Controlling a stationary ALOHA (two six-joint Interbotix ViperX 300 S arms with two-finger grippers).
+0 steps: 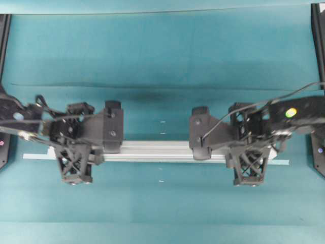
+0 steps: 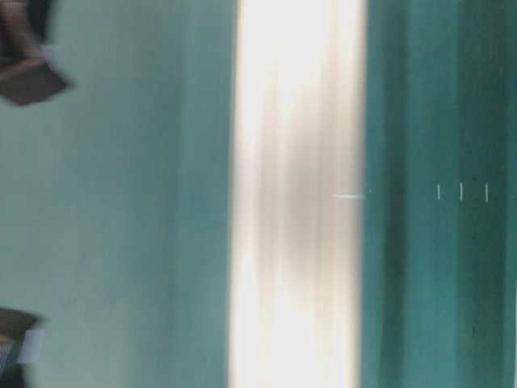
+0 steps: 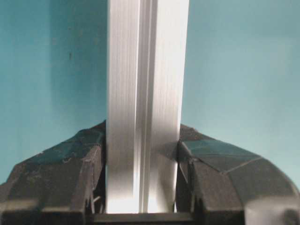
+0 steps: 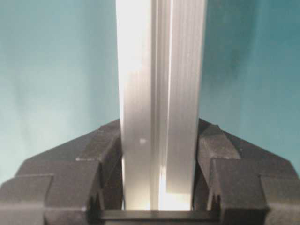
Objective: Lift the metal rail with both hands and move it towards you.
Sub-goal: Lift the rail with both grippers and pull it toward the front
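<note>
Metal rail (image 1: 157,151): long silver grooved bar, held crosswise in the overhead view, roughly level, over the lower middle of the teal table (image 1: 162,56). Middle stretch bare between the two arms; both ends run under black hardware. Thin pale strip (image 1: 36,157) pokes out past the left arm at the bar's lower edge, another bit past the right arm; cannot tell whether it touches the bar.

Left gripper (image 3: 143,183): seen from the left wrist camera, clamped on the rail, one black finger (image 3: 70,178) pressed to each side face, bar running straight away up the picture, lengthwise groove plain down its middle. Overhead, same gripper (image 1: 76,162) sits near the rail's left end, lattice finger hanging over its near edge.

Right gripper (image 4: 159,183): same picture from the right wrist camera, closed on the rail, fingers (image 4: 234,183) hard against both flanks, no gap visible. Overhead, this gripper (image 1: 249,165) stands near the right end.

Table-level view: badly blurred; broad bright band (image 2: 299,194) fills the centre, probably the rail close to the lens. Teal on either side, three small white ticks (image 2: 461,191) at right. The bar hangs clear of the table.

Black cable (image 1: 254,104) loops over the right arm.
</note>
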